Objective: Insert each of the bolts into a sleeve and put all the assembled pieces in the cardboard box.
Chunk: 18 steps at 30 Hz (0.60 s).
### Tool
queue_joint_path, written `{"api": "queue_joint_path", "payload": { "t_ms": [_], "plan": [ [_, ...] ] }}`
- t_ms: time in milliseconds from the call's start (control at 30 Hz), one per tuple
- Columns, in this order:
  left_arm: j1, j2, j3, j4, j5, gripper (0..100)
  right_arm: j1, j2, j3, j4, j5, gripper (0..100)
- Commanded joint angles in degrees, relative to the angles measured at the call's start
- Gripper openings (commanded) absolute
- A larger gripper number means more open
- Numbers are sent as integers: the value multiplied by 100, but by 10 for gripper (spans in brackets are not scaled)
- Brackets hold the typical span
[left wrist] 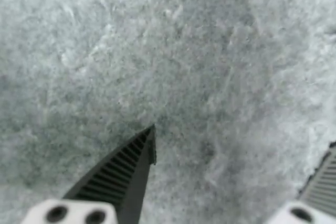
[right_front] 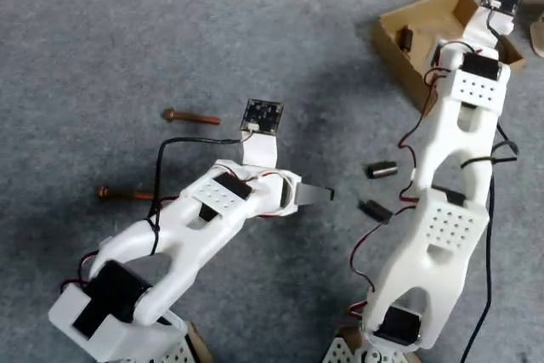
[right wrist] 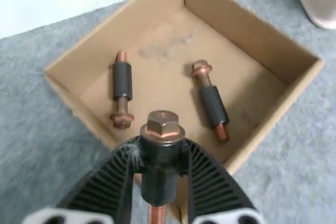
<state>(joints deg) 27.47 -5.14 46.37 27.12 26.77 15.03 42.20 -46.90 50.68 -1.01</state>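
- Right jaws are clamped on an assembled piece [right wrist: 160, 145], a bolt through a black sleeve, with its hex head [right wrist: 161, 125] standing clear of the tips.
- That piece's long axis runs up the middle of the right wrist view, with the head end toward the cardboard box [right wrist: 252, 35]. The box sits at the upper right of the high view.
- It hangs over the box's near corner, not over the floor, and the box's open floor lies just beyond the head. I judge the drop needs a little more reach forward first, or the piece may catch the rim and tip out.
- Inside the box lie a left piece [right wrist: 122, 85] and a right piece [right wrist: 210, 100], both assembled, with bare cardboard between them.
- Left jaws are spread wide, holding nothing, over bare grey tabletop [left wrist: 210, 77] near the middle of the high view.
- An upper bolt [right_front: 191, 116] and a lower bolt [right_front: 127, 194] lie at the left of the high view. Both run roughly across the frame and are nearer my left arm.
- An upper sleeve [right_front: 382, 170] and a lower sleeve [right_front: 374, 209] lie between the arms.
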Motion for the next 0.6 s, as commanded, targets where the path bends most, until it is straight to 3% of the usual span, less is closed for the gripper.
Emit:
{"api": "queue_joint_path", "payload": {
  "t_ms": [0,367,567],
  "plan": [
    [-40,-13,-259,-105,-62,442,75,180,-1007,4,62,5],
    [-22,4,-259,-123,-70,442,259,1666,-2862,-22,70,5],
    [-13,4,-259,-132,-70,442,268,2132,-3143,-198,70,5]
  ]
}}
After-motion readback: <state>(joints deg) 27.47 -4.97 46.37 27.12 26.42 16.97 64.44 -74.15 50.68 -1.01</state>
